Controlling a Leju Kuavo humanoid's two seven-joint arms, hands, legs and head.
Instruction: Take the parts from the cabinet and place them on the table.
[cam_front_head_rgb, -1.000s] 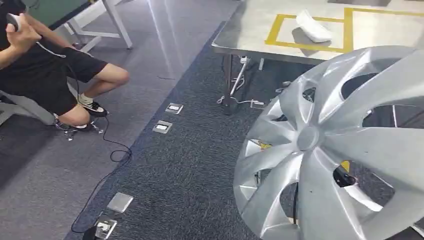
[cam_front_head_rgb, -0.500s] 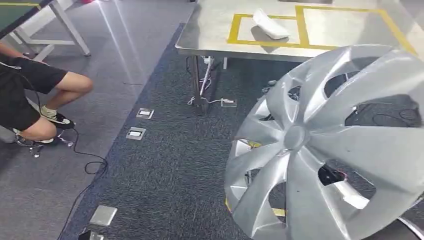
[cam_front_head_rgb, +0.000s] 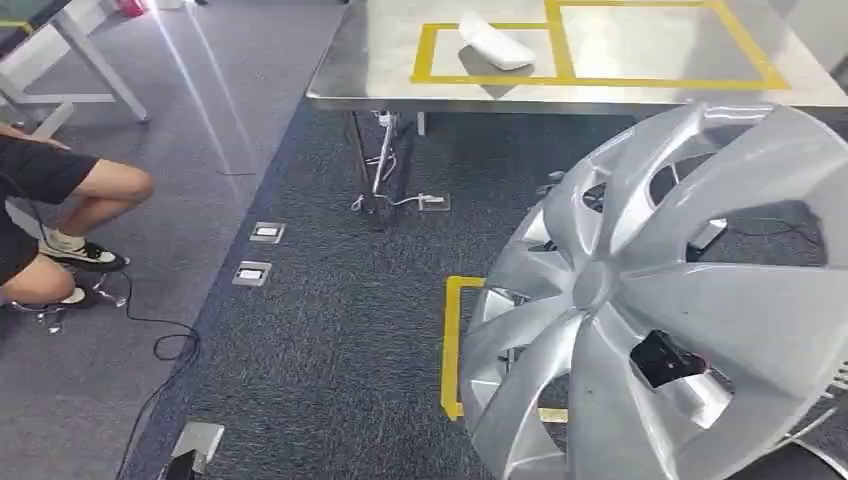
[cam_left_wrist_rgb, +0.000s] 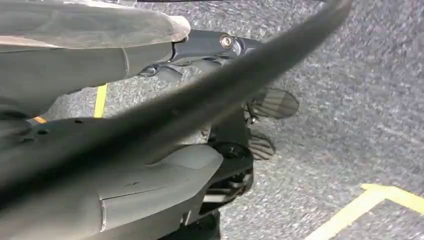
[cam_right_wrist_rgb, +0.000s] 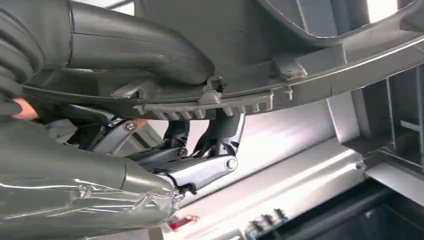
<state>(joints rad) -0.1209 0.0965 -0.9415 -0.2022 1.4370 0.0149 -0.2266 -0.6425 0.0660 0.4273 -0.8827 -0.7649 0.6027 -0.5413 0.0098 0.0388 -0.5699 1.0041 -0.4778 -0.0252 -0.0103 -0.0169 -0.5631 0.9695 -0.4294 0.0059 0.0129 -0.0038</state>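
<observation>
Head view: silver wheel cover (cam_front_head_rgb: 650, 300) fills the lower right, held tilted above dark carpet (cam_front_head_rgb: 340, 330), face toward the camera. Beyond it, a metal worktop (cam_front_head_rgb: 340, 80) with yellow tape rectangles (cam_front_head_rgb: 560, 75); a white part (cam_front_head_rgb: 493, 45) lies inside the left rectangle. Yellow tape corner on the carpet just left of the cover. A seated person's legs (cam_front_head_rgb: 70, 215) at the left edge, well apart from the cover.

Left wrist view: left robot hand (cam_left_wrist_rgb: 150, 170) closed on the wheel cover (cam_left_wrist_rgb: 240, 80); the dark rim crosses the frame diagonally, thumb on one side, darker fingers (cam_left_wrist_rgb: 265, 105) on the other. Carpet and yellow tape behind.

Right wrist view: right robot hand (cam_right_wrist_rgb: 165, 125) grips the wheel cover (cam_right_wrist_rgb: 300, 60) at its ribbed rear edge, thumb above the rim, fingers (cam_right_wrist_rgb: 210, 170) curled under.
</observation>
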